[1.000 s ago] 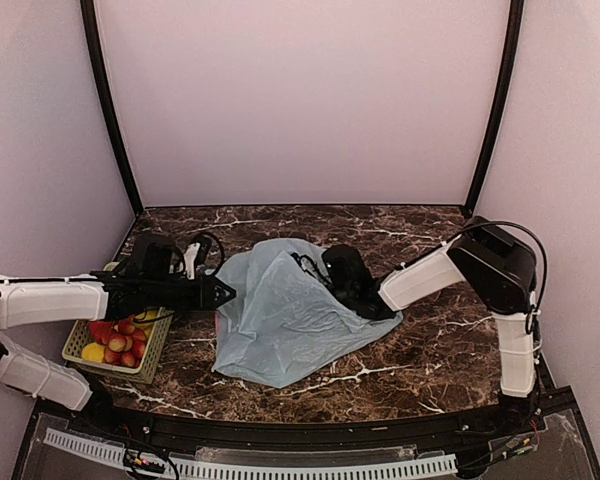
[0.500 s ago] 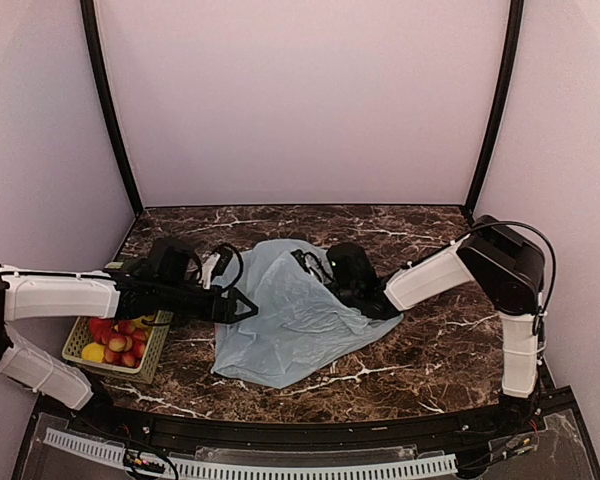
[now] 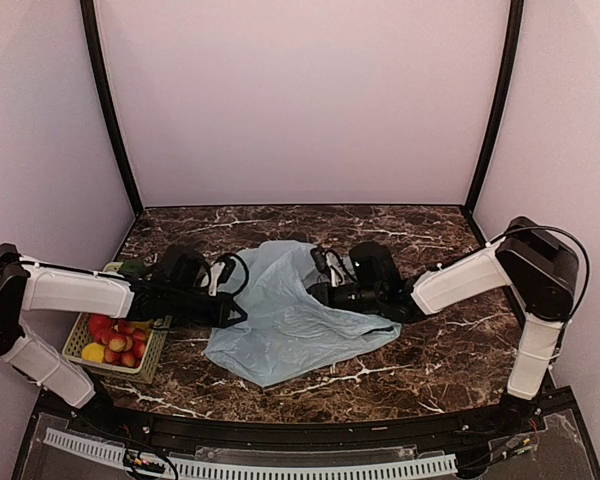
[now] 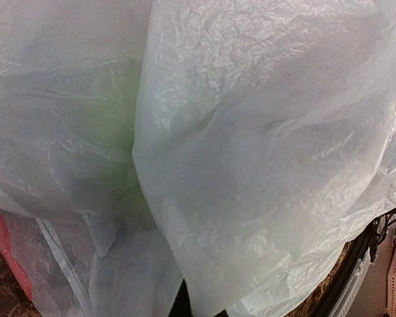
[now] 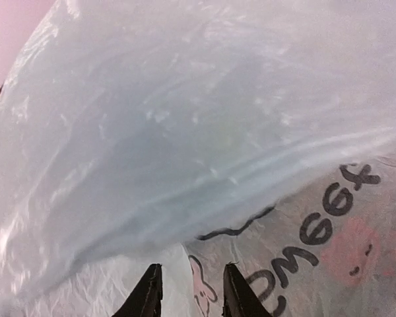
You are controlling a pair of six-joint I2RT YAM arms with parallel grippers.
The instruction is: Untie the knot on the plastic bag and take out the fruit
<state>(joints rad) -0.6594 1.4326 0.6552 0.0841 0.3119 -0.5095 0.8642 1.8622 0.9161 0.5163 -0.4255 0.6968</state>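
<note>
Fruit not yet out; both jaws at the bag.
Top: plastic bag (image 3: 290,335) lies mid-tabletop (image 3: 430,350), left jaws at its left edge, right jaws on top. Left wrist: left jaws pinch film, green fruit (image 4: 109,139) inside. Right wrist: right jaws narrowly parted, grip unclear; knot unseen.

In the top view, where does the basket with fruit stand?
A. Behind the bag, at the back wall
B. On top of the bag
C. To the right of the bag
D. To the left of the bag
D: the basket stands to the left of the bag.
</note>
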